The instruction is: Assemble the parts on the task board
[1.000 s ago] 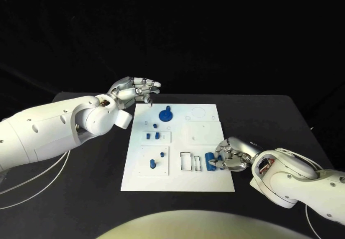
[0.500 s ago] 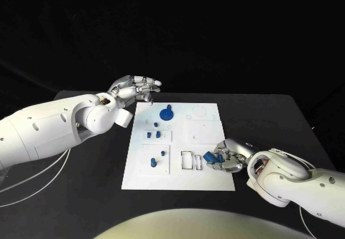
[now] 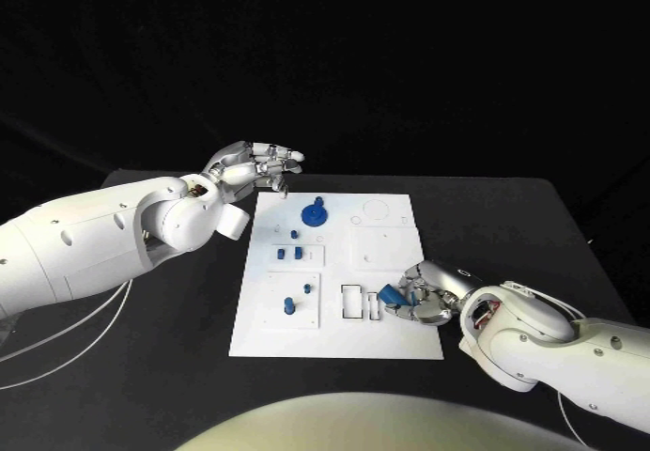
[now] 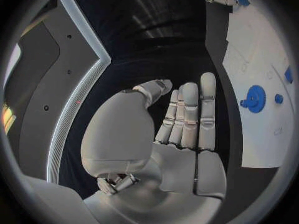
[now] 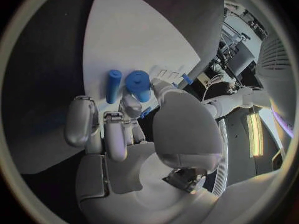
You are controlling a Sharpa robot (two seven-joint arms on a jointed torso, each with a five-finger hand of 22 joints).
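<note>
We found the right hand [image 3: 426,293] at the board's [image 3: 339,338] right edge, near its front, fingers curled around a blue part [image 3: 394,295] which it held just above the board. In the right wrist view the fingertips [image 5: 131,106] closed on a blue cylinder [image 5: 138,84], with a second, thinner blue peg [image 5: 113,85] lying just beside it on the board; we could not tell whether the hand touched that one.

The left hand [image 3: 255,166] hung above the surface [image 3: 162,329] off the board's far left corner, holding nothing. In the left wrist view its fingers [image 4: 189,114] were straight and close together, the thumb apart.

On the board we noted a blue gear [image 3: 313,218] near the far end, small pegs [image 3: 287,254] in the middle left block, and another part [image 3: 288,304] in the near left block.
</note>
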